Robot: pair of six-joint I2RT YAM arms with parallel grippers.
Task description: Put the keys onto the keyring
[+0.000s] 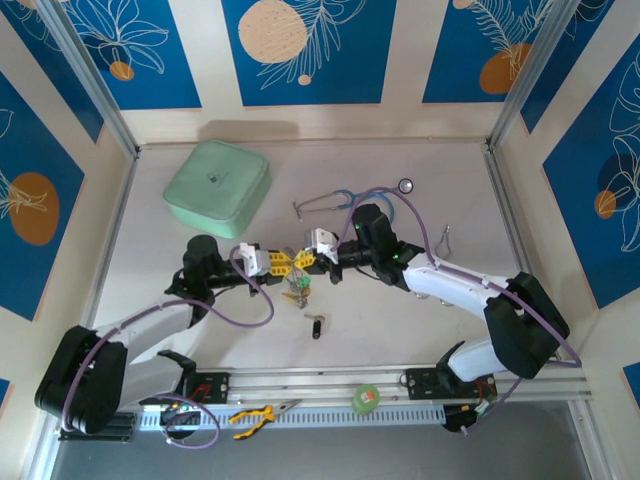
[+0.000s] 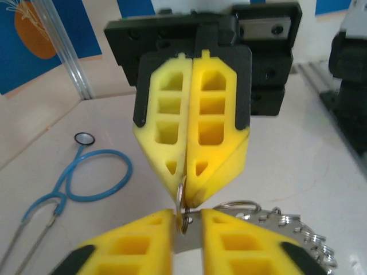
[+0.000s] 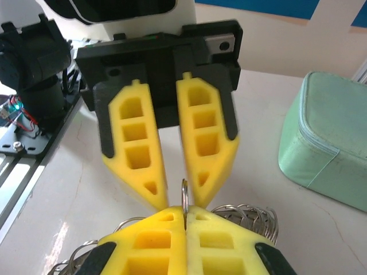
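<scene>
Yellow ribbed fingers (image 3: 152,246) of the right gripper (image 3: 184,216) sit pressed flat together, clenched on the edge of the thin silver metal keyring (image 3: 184,193), which stands upright out of their tips. Facing it tip to tip, the left gripper (image 3: 179,201) has its two yellow fingers apart, one on each side of that ring with a gap showing on both sides, so it is released rather than gripping. Loops of the ring strung with small silver keys (image 2: 287,229) spread just beside and below the left gripper's fingers. From above, that cluster, with its green and yellow tags (image 1: 297,288), hangs directly under the point where the two grippers meet; whether it touches the white table (image 1: 400,330) cannot be told. A small black-headed key (image 1: 317,326) lies alone on the table, on the arm-base side of both grippers and apart from the cluster. Beyond the left gripper sits a mint-green rounded square case (image 1: 217,185); beyond the right gripper lies a blue-tubed stethoscope (image 1: 345,200).
</scene>
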